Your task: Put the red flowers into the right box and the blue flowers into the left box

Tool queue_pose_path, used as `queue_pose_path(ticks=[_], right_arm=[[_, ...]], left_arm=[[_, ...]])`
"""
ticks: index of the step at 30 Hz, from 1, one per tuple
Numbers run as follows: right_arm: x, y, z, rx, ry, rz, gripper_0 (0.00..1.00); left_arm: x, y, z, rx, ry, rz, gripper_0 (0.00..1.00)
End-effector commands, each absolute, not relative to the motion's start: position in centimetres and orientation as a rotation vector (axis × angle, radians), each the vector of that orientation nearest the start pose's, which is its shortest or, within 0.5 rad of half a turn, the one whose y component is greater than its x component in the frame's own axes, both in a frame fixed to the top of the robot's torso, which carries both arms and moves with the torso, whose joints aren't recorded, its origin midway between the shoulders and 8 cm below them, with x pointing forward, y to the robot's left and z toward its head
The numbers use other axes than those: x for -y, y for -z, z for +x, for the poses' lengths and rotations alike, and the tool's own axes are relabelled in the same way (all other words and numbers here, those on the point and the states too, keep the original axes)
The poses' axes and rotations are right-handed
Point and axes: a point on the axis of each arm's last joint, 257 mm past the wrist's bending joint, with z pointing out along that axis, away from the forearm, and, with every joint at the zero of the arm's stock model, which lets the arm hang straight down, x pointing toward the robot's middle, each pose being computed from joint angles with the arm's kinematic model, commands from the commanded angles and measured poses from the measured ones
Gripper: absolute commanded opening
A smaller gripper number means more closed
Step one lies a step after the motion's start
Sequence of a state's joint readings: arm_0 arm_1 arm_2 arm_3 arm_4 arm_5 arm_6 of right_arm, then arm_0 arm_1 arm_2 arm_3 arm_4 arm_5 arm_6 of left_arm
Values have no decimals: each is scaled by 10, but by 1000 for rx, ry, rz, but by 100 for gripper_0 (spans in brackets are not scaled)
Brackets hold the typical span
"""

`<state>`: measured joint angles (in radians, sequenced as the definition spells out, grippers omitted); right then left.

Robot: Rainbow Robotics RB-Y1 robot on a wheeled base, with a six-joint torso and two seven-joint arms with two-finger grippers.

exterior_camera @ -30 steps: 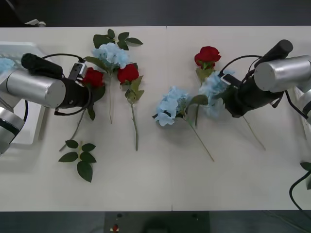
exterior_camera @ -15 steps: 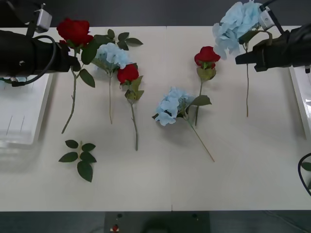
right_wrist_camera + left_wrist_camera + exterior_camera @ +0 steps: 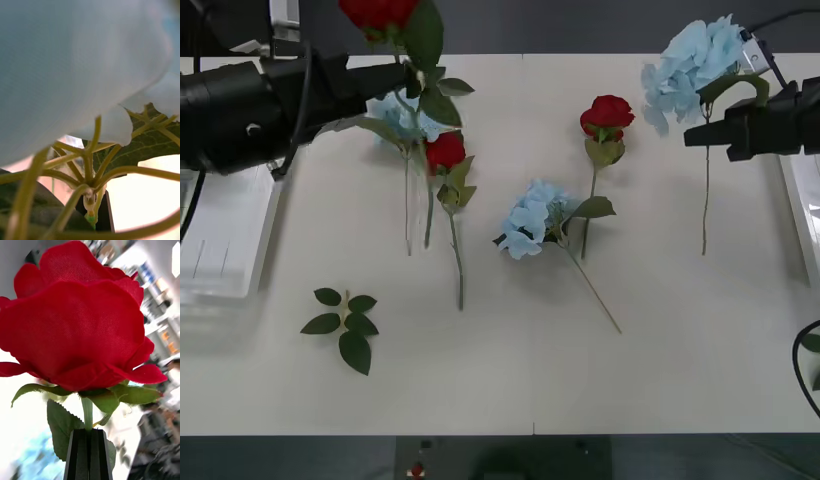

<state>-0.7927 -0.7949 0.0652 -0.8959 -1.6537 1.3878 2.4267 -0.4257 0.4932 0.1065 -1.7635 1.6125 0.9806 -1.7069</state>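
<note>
My left gripper (image 3: pixel 398 72) is shut on the stem of a red flower (image 3: pixel 380 12) and holds it high over the table's back left, the stem hanging down. In the left wrist view, the black fingers (image 3: pixel 89 453) pinch the stem just under the bloom (image 3: pixel 78 322). Over the back right, my right gripper (image 3: pixel 707 130) is shut on the stem of a blue flower (image 3: pixel 695 58), whose pale petals (image 3: pixel 67 67) show close up. On the table lie two red flowers (image 3: pixel 444 152) (image 3: pixel 607 115) and two blue flowers (image 3: pixel 405 110) (image 3: pixel 530 218). The left box (image 3: pixel 220 250) and the right box's rim (image 3: pixel 805 210) sit at the table's ends.
A bloomless green leaf sprig (image 3: pixel 345 320) lies at the front left. Another leaf sprig (image 3: pixel 425 80) lies near the back edge beside the blue flower. The strip along the table's front edge is bare.
Both grippers rose from the table, each with a flower in its grip. The left arm then carried its red flower up and right; the right arm's blue flower shifted slightly right.
</note>
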Motion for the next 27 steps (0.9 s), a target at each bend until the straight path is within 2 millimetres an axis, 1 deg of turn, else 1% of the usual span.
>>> queue_pose_path(ticks=[1, 3, 4, 7, 8, 11, 13, 14, 16, 20, 22, 23, 24, 26, 27], right_arm=[[302, 128, 567, -2174, -612, -783, 0], [315, 140, 566, -2215, -584, -760, 0], [325, 153, 566, -2257, -560, -733, 0], [344, 177, 568, -2320, -505, -674, 0], [349, 182, 569, -2332, -489, -663, 0], [366, 205, 575, -2371, -413, -610, 0], [371, 218, 577, -2388, -366, -604, 0], [372, 221, 578, -2391, -352, -608, 0], [369, 231, 579, -2401, -320, -626, 0], [367, 239, 581, -2407, -291, -647, 0], [371, 241, 581, -2412, -266, -660, 27], [373, 242, 581, -2414, -256, -666, 47], [373, 242, 581, -2413, -255, -670, 61], [372, 242, 580, -2412, -259, -676, 73], [372, 240, 579, -2410, -263, -685, 83]], left_arm=[[-57, -12, 500, -1593, 1317, 327, 0], [-42, -13, 499, -1572, 1352, 308, 0], [-26, -13, 499, -1551, 1376, 285, 0], [-1, -11, 502, -1523, 1373, 253, 0], [5, -9, 503, -1521, 1369, 247, 0], [25, -6, 506, -1507, 1367, 216, 0], [33, -6, 507, -1494, 1388, 187, 0], [35, -5, 507, -1495, 1391, 183, 0], [43, -7, 508, -1487, 1390, 175, 0], [53, -7, 508, -1483, 1382, 167, 0], [57, -5, 509, -1488, 1388, 163, 0], [59, -4, 510, -1494, 1394, 160, 0], [61, -3, 511, -1499, 1405, 156, 0], [65, 0, 512, -1508, 1416, 155, 0], [72, 2, 512, -1521, 1427, 164, 0]])
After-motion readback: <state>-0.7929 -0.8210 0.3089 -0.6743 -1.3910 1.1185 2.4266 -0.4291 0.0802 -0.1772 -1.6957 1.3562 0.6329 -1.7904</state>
